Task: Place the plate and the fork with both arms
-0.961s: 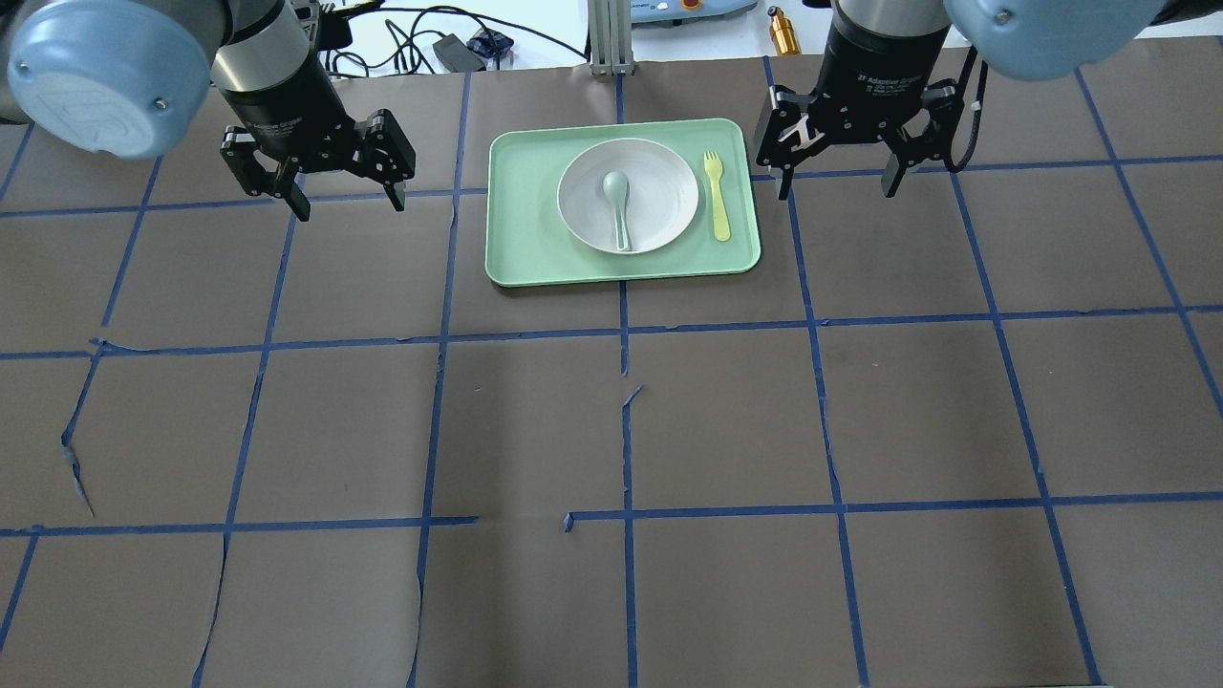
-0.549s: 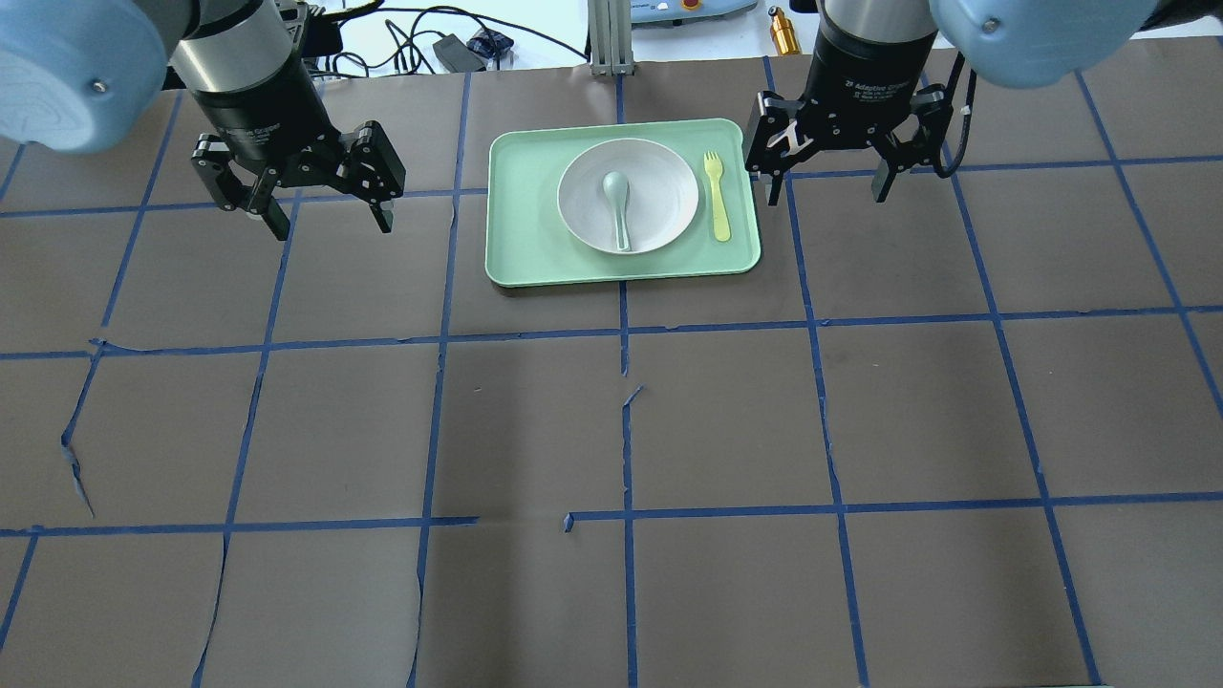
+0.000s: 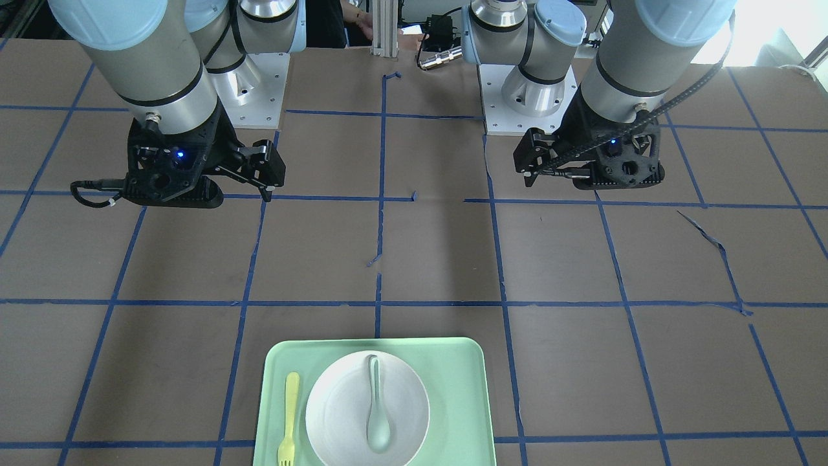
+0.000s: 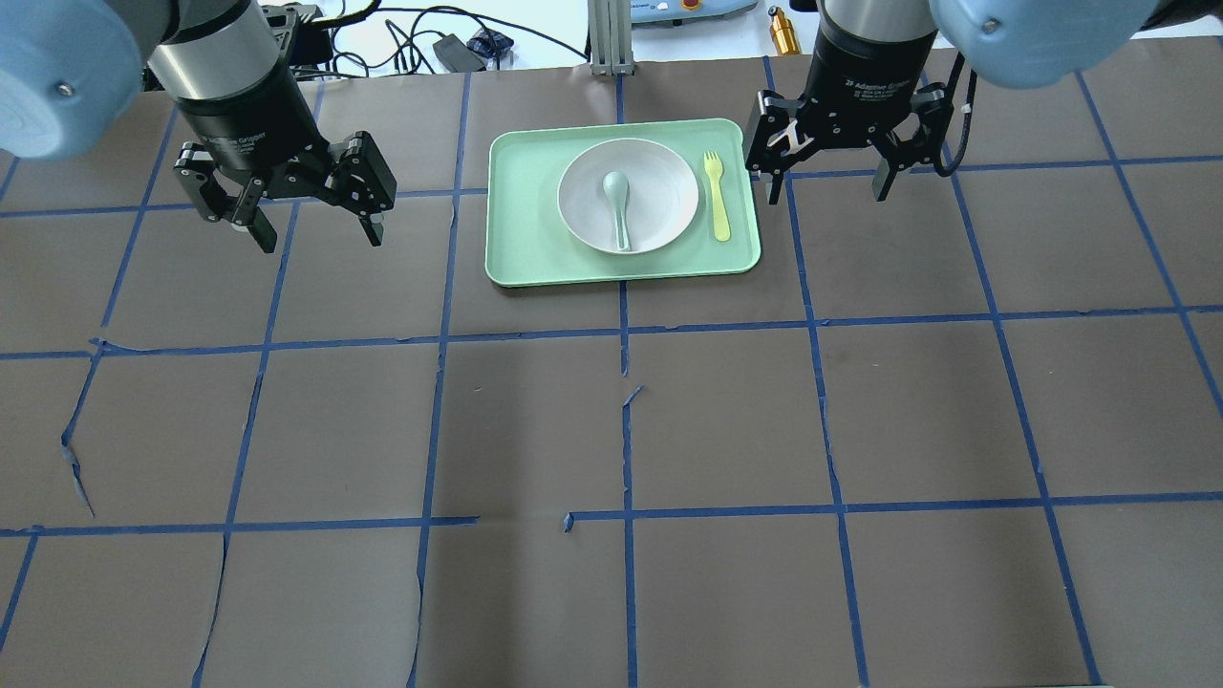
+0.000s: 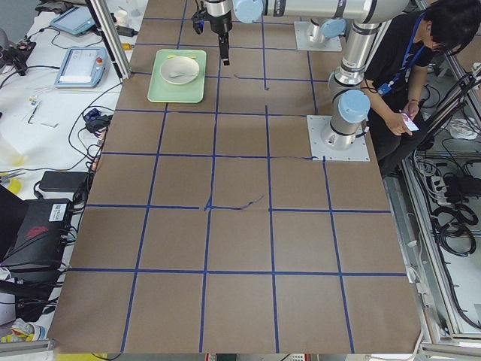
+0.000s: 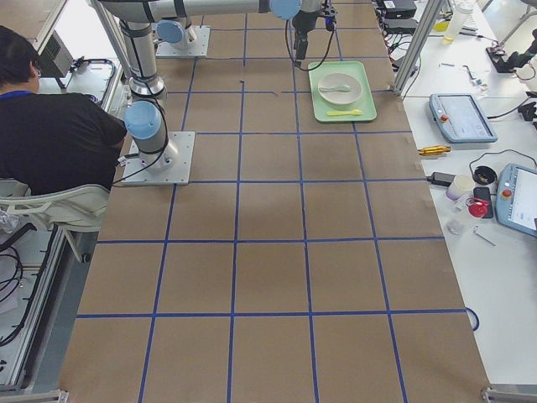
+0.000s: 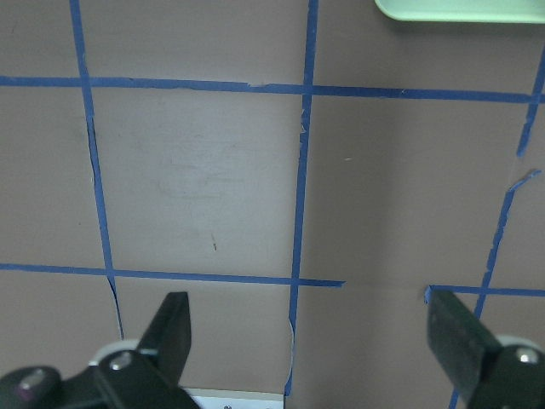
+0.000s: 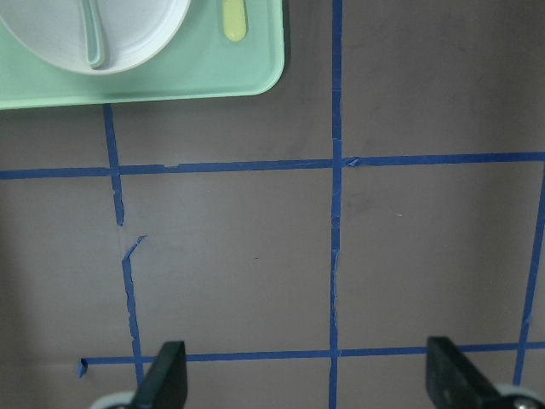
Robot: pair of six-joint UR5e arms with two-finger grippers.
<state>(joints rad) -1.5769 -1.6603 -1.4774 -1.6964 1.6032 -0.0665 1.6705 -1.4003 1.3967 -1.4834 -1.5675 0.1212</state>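
A brown paper-covered worktop point(image 4: 726, 420), ruled into squares with blue tape, stretches out from the robot's side. Partway across it, two black grippers hang above the surface. The left gripper point(image 4: 319, 237) is off to the left and the right gripper point(image 4: 826, 186) off to the right. Both have their jaws spread wide and hold nothing. Beyond and between them, at the far middle of the worktop, lies a light-green tray point(image 4: 525, 229). On the tray sits the round off-white plate point(image 4: 664, 191), with a grey-green spoon point(image 4: 619, 205) resting in its bowl. The pale-yellow fork point(image 4: 717, 196) lies flat on the tray just to the right of the plate, with a narrow gap between them. Its long axis runs near to far and its tines point to the far side. The right gripper is much the nearer to the fork, which lies to that gripper's left and a little farther out. The left gripper is well apart from the tray, across a stretch of worktop, so the plate's left rim would be its likely reach. How high the jaws hang above the worktop is hard to judge. The left wrist view catches only a sliver of the tray's edge. The right wrist view cuts off the plate and shows only the fork's handle end. The camera facing the robot crops the tray's far edge.
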